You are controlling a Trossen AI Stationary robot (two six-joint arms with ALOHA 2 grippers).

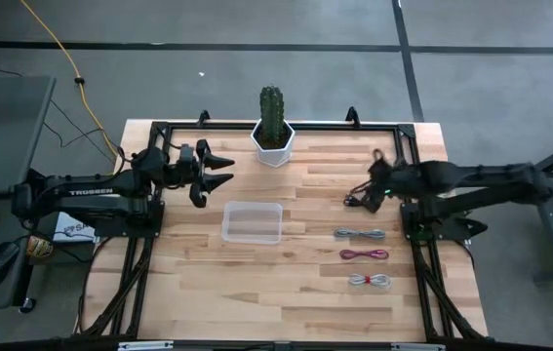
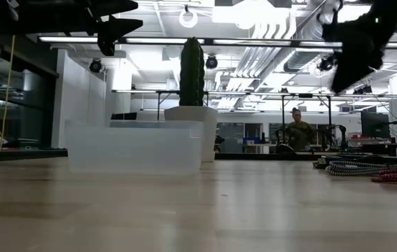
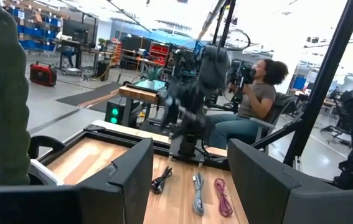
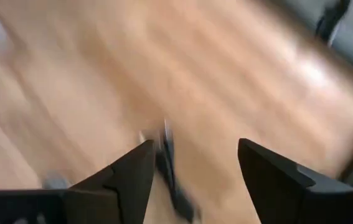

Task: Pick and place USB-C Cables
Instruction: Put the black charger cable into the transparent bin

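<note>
The black cable bundle [image 1: 353, 202] lies on the wooden table at the right, and shows blurred in the right wrist view [image 4: 171, 171]. My right gripper [image 1: 372, 187] hangs open above it [image 4: 195, 146], well clear of the table in the low view [image 2: 352, 52]. The grey [image 1: 359, 234], dark red [image 1: 365, 254] and whitish [image 1: 370, 281] bundles lie in a column nearer the front edge. My left gripper [image 1: 229, 170] is open and empty [image 3: 192, 146], raised at the table's far left, pointing right.
A clear plastic container [image 1: 253, 221] stands at the table's middle. A cactus in a white pot [image 1: 273, 127] stands at the far edge. A black frame [image 1: 256, 125] runs round the table. A person sits beyond the table [image 3: 254, 93].
</note>
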